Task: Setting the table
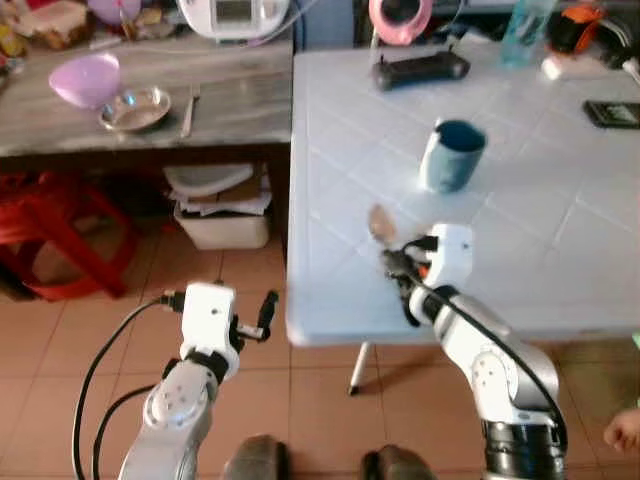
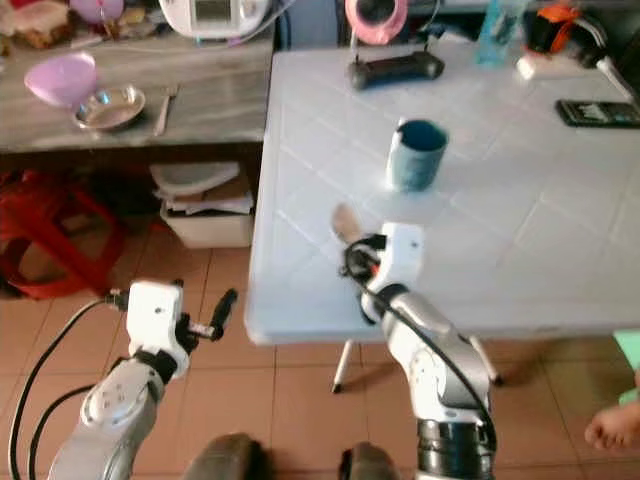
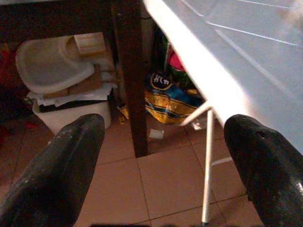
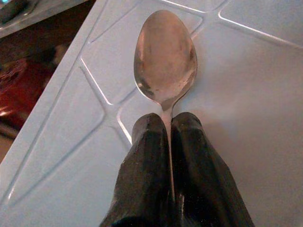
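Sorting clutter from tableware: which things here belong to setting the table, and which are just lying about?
For the job: spoon in the right gripper, blue cup, pink bowl, steel dish, white table.
Lying about: black remote, phone.

You're in lived-in home, dining or kitchen corner. Evidence: white plastic folding table (image 1: 560, 290) with blue mug (image 1: 452, 155) on it, terracotta floor tiles (image 1: 60, 390), wooden side counter (image 1: 230, 110) carrying pink bowl (image 1: 85, 78), steel dish (image 1: 135, 108) and white appliance (image 1: 235, 15). Under counter you see red plastic stool (image 1: 55, 240) and bin of clutter (image 1: 220, 205). Snack bag (image 3: 173, 97) lies on floor beneath table.
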Robot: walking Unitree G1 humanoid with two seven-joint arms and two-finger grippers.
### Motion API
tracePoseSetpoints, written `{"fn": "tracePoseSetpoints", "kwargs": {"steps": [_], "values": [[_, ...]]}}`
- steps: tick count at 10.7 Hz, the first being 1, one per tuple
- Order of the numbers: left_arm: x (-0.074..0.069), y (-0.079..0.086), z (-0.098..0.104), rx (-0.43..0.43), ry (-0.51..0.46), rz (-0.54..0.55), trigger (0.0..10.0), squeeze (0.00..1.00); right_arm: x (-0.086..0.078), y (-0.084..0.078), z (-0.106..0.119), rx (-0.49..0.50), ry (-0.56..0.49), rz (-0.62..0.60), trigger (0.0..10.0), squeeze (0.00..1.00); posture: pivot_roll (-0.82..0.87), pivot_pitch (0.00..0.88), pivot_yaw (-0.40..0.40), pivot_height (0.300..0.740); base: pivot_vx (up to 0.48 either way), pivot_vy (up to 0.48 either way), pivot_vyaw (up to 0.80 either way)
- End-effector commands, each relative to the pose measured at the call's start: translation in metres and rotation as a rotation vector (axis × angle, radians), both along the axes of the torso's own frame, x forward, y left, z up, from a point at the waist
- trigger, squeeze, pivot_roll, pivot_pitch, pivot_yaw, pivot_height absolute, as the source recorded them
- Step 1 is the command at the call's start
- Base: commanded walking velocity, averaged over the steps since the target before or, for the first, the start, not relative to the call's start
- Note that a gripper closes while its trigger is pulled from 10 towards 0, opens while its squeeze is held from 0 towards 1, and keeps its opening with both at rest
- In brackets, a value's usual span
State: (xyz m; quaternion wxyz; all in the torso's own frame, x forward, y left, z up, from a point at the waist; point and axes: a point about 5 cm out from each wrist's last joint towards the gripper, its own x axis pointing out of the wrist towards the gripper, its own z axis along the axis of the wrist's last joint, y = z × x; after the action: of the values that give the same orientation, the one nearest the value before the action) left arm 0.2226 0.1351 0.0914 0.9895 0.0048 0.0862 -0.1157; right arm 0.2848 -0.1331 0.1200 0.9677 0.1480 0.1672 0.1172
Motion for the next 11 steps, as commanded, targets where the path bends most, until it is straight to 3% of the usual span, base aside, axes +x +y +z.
{"fn": "tracePoseSetpoints", "kwargs": {"steps": [1, 3, 6, 8, 11], "values": [[-0.001, 0.008, 0.000, 0.027, -0.005, 0.024, 10.0, 0.00, 0.003, 0.003, 0.005, -0.018, -0.045, -0.013, 0.0, 0.00, 0.03, 0.114, 0.048, 0.740, 0.000, 0.480, 0.00], [0.000, 0.008, 0.002, 0.035, -0.028, 0.031, 10.0, 0.00, 0.013, -0.003, 0.029, -0.048, -0.205, -0.062, 0.0, 0.00, 0.03, 0.110, 0.043, 0.740, 0.000, 0.480, 0.00], [0.001, 0.010, 0.003, 0.037, -0.042, 0.050, 10.0, 0.00, 0.023, -0.012, 0.044, -0.081, -0.310, -0.102, 0.0, 0.00, 0.03, 0.110, 0.037, 0.740, 0.000, 0.460, 0.00], [0.003, 0.011, 0.004, 0.035, -0.054, 0.059, 10.0, 0.00, 0.025, -0.015, 0.048, -0.098, -0.344, -0.111, 0.0, 0.00, 0.02, 0.108, 0.037, 0.740, 0.122, 0.420, 0.00], [0.006, 0.009, 0.011, 0.028, -0.095, 0.056, 10.0, 0.00, 0.024, -0.015, 0.047, -0.104, -0.359, -0.116, 0.0, 0.00, 0.02, 0.103, 0.041, 0.740, 0.460, 0.000, 0.00]]}}
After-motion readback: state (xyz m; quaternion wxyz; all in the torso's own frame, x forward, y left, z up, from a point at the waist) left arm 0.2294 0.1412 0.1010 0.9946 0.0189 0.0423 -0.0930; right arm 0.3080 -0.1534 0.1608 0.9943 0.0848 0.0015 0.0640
